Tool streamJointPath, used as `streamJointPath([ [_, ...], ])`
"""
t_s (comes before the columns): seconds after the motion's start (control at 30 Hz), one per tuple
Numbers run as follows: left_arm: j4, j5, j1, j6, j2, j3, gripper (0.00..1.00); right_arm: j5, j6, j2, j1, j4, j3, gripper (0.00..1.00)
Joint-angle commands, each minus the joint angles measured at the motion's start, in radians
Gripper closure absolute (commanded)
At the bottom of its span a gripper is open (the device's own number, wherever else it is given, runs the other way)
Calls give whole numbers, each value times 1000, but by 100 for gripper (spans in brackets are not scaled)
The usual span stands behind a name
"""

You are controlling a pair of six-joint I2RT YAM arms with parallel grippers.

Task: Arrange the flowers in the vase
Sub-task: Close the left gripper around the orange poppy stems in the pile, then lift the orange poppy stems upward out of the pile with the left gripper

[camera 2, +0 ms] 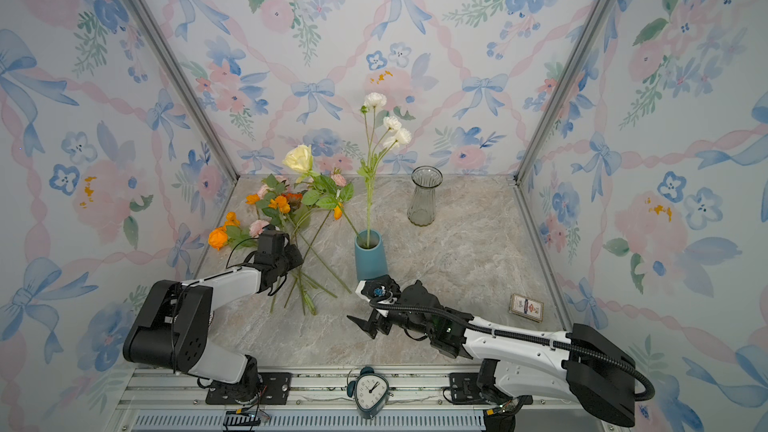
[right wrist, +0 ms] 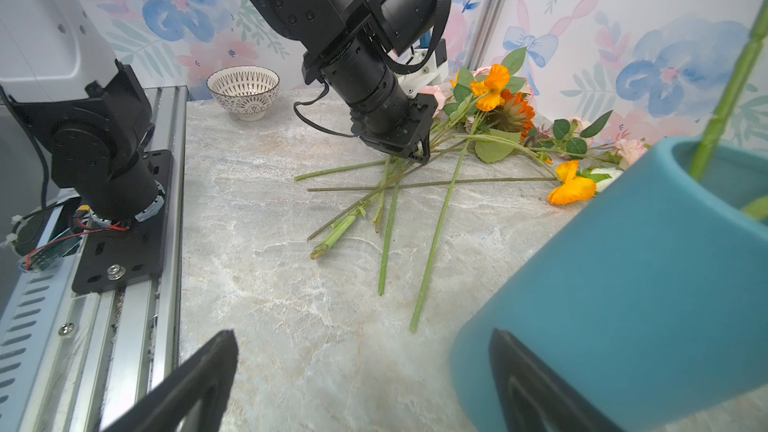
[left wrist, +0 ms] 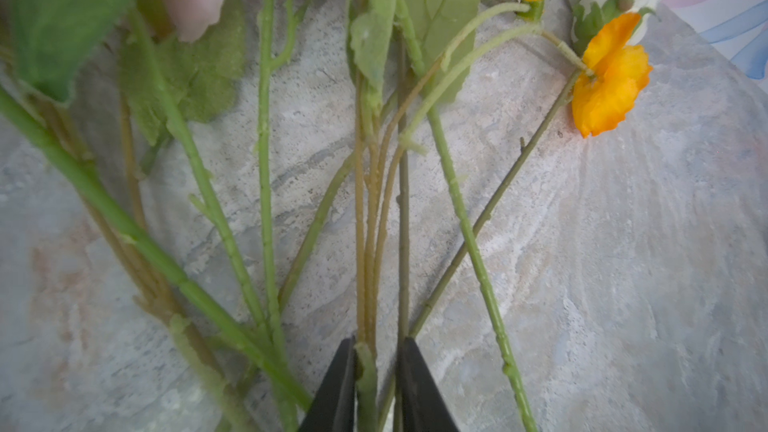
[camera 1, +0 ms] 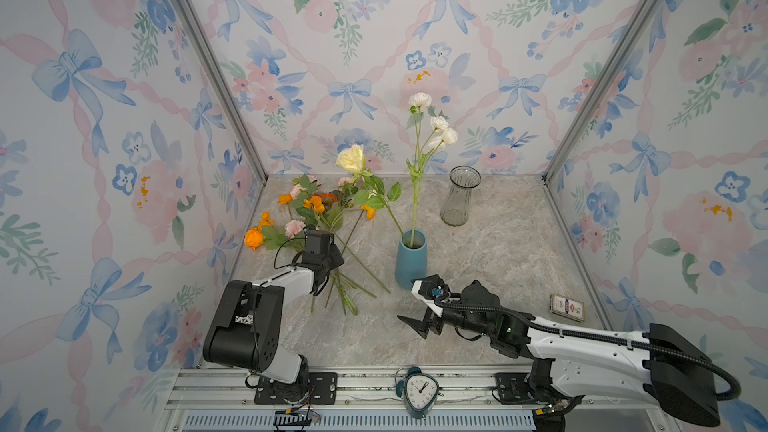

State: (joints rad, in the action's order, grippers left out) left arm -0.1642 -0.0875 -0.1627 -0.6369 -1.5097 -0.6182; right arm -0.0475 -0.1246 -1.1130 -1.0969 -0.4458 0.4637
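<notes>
A pile of flowers (camera 1: 316, 205) (camera 2: 278, 205) with orange and pink heads lies at the back left of the marble table, stems fanned toward the front. My left gripper (left wrist: 378, 342) (right wrist: 415, 151) points down into those stems, jaws narrow, a green stem (left wrist: 366, 384) and thin brown stems between them but not yet pinched. The blue vase (camera 1: 410, 261) (camera 2: 370, 257) (right wrist: 623, 284) holds a white-flowered stem (camera 1: 436, 124) and a cream rose (camera 1: 351, 158). My right gripper (camera 1: 415, 305) (right wrist: 363, 336) stands open raised beside the vase, one finger in front of its wall, holding nothing.
A clear glass vase (camera 1: 459, 197) (camera 2: 424, 197) stands at the back right. A card box (camera 1: 567, 307) lies near the right wall. An alarm clock (camera 1: 419, 392) sits on the front rail. A patterned bowl (right wrist: 243, 91) stands by the left wall near the left arm's base.
</notes>
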Motion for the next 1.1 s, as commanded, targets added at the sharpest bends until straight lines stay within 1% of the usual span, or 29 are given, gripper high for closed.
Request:
streamJointPath([
  [0.0, -8, 5, 5, 15, -11, -14, 78, 11, -14, 3, -14, -6, 33, 3],
  [0.17, -8, 11, 8, 29, -33, -16, 78, 13, -15, 1, -13, -7, 33, 3],
  [0.23, -9, 10, 10, 35, -36, -19, 89, 14, -15, -2, -11, -7, 33, 3],
  [0.33, -21, -3, 10, 40, -4, -15, 100, 17, -15, -1, -11, -5, 32, 3],
  [0.47, -7, -3, 10, 61, 77, -19, 100, 16, -11, -5, -2, -8, 33, 3],
  [0.57, 30, -28, 9, 80, 155, -24, 100, 9, 0, -4, 8, -12, 30, 3],
  [0.83, 138, -135, 8, 153, 343, -57, 100, -18, 37, 9, 41, -33, 17, 3],
  [0.93, 145, -162, 6, 180, 411, -57, 100, -26, 44, 15, 49, -38, 12, 3],
  [1.07, 165, -211, 4, 234, 486, -114, 100, -25, 48, 21, 52, -38, 10, 3],
])
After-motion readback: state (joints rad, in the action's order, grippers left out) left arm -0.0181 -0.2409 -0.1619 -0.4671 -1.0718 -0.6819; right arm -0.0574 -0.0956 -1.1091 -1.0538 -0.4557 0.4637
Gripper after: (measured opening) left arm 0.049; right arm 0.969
